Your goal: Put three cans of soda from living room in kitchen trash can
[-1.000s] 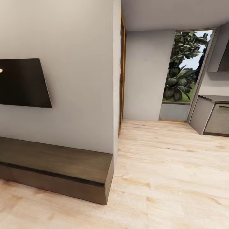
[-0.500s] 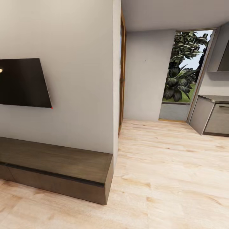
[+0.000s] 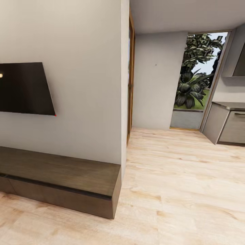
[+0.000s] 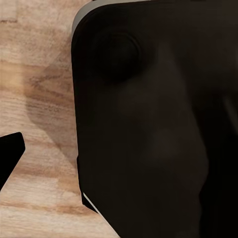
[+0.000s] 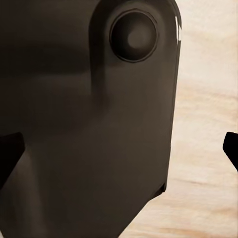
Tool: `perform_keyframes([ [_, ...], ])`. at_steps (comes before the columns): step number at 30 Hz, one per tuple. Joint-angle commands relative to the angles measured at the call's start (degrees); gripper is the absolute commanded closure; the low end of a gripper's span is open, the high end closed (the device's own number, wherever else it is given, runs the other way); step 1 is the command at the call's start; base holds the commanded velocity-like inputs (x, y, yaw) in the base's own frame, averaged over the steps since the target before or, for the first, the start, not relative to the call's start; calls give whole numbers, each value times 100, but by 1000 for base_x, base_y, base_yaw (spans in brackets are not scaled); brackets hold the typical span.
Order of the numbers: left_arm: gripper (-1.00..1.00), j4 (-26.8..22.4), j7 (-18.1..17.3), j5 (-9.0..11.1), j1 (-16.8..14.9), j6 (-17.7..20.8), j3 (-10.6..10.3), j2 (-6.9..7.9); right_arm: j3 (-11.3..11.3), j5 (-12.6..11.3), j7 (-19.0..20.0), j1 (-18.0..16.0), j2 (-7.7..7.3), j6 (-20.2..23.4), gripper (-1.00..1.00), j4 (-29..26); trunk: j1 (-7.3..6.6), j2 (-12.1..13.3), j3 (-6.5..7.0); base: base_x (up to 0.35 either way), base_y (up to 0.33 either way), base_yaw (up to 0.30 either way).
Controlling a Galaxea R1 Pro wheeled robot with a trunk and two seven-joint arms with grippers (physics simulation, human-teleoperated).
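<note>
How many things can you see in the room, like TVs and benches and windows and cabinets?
Wall TV: 1
Long low dark wood bench: 1
Tall window with plants outside: 1
Grey kitchen cabinets: 2
Total: 5

Head view looks forward and slightly down across the bench [image 3: 61, 177] and TV [image 3: 23, 87] toward a far doorway [image 3: 197, 78]. Both wrist views point down, close against dark robot body [image 4: 153, 124], sharing the wood floor [image 3: 183, 190].
</note>
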Motion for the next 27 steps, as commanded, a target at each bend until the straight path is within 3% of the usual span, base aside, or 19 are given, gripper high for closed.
perform_keyframes([
  [1, -100, 0, 0, 0, 0, 0, 0, 0, -4, -13, -10, 0, 1, -1, -100, 1, 0, 0, 0, 0, 0, 0],
  [18, -100, 0, 0, 0, 0, 0, 0, 0, -39, -47, -32, -2, 2, -6, -100, 1, 0, 0, 0, 0, 0, -2],
  [27, -100, 0, 0, 0, 0, 0, 0, 0, -62, -69, -37, -2, 2, -89, -100, 8, 0, 0, 0, 0, 0, -226],
])
